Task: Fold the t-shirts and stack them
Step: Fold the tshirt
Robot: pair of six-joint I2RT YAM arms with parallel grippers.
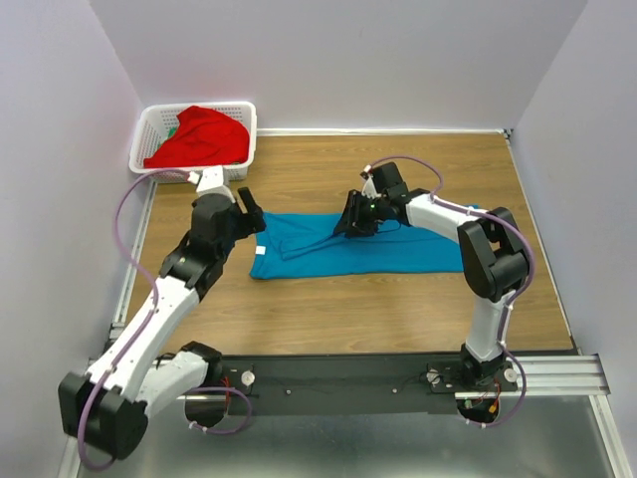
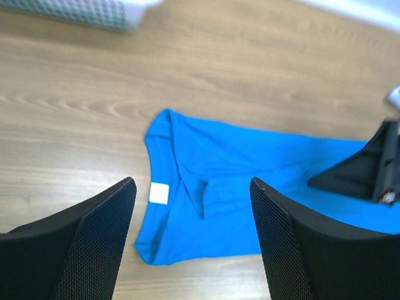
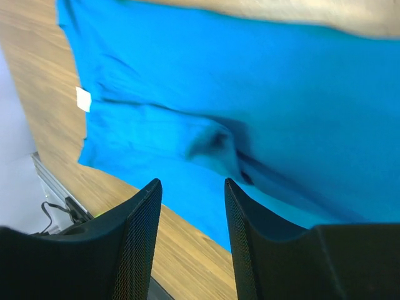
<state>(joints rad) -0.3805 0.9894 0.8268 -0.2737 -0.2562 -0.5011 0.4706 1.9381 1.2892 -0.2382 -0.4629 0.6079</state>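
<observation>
A teal-blue t-shirt [image 1: 398, 251] lies flat on the wooden table as a long folded strip, its white label [image 2: 159, 194] near the left end. My left gripper [image 1: 255, 215] hovers over that left end, open, with nothing between its fingers [image 2: 100, 225]. Over the strip's upper middle, my right gripper [image 1: 354, 225] also stands open and empty; the cloth [image 3: 262, 81] shows a small crease below it. The red t-shirt [image 1: 199, 137] lies bunched in the white basket [image 1: 246, 121] at the back left.
Grey walls close in the table on the left, back and right. The basket sits just behind my left arm's wrist. A metal rail [image 1: 557, 373] with both arm bases runs along the near edge.
</observation>
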